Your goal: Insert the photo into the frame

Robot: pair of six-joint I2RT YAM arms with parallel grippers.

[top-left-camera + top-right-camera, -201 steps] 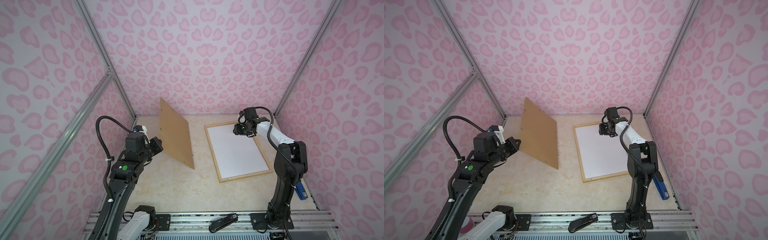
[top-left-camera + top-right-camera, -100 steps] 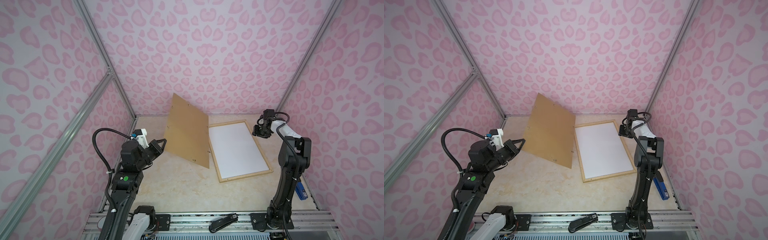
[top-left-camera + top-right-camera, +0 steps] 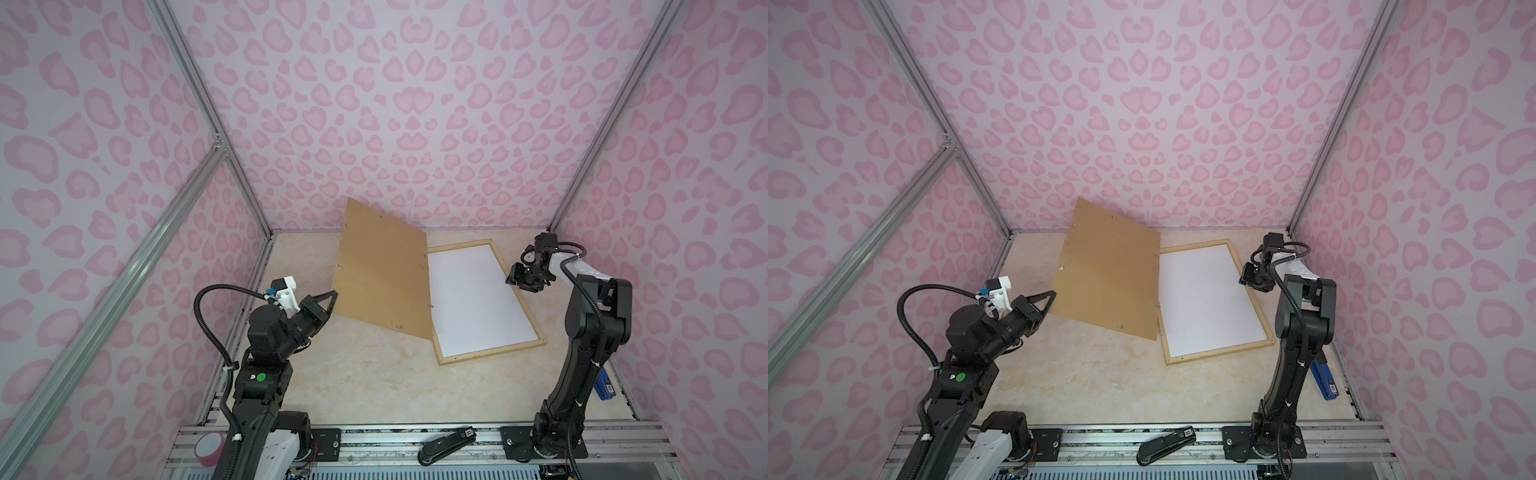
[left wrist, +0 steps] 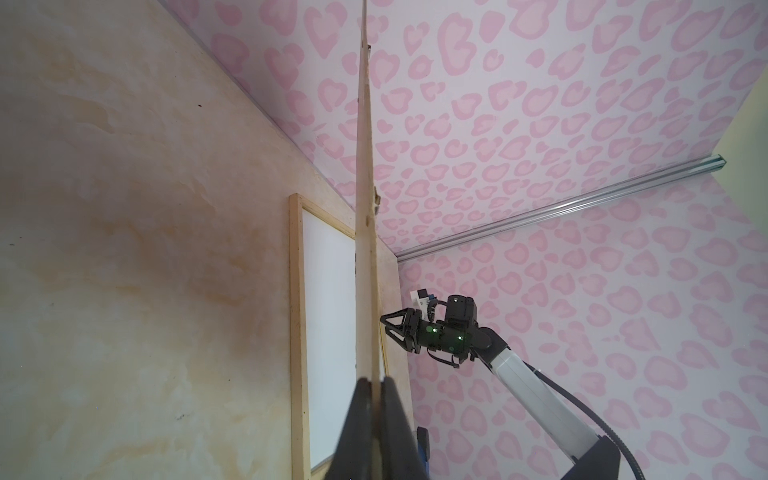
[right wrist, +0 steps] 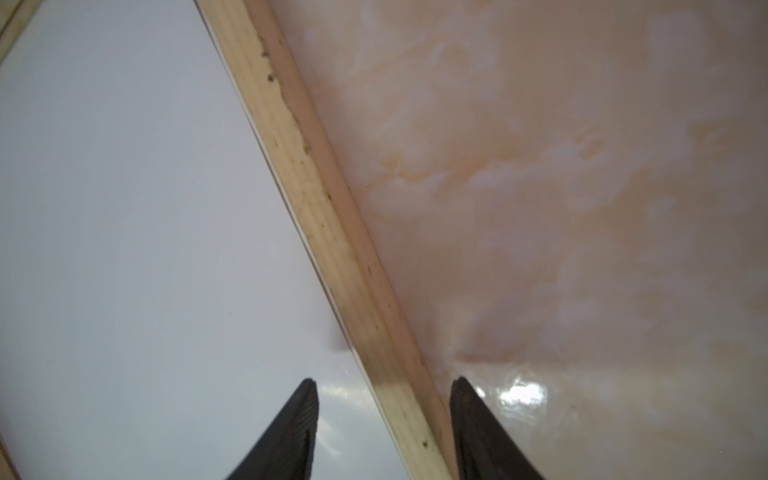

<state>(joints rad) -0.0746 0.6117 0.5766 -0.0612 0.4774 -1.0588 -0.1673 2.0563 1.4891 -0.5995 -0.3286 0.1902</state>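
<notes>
Photo lies white-back-up inside the frame. Leftmost, our left gripper clamps the tilted backing board; we should lower it squarely onto the frame while our right gripper, jaws apart astride its right edge, steadies.

One frame, one board, two arms

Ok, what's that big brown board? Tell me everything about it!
The brown board is a thin, flat rectangle that looks like pressed wood, with small metal tabs near its edges. It is held up at a tilt, with the left tool shut on its left corner. Its right edge hangs over the left side of the frame; whether they touch can't be told.
</notes>
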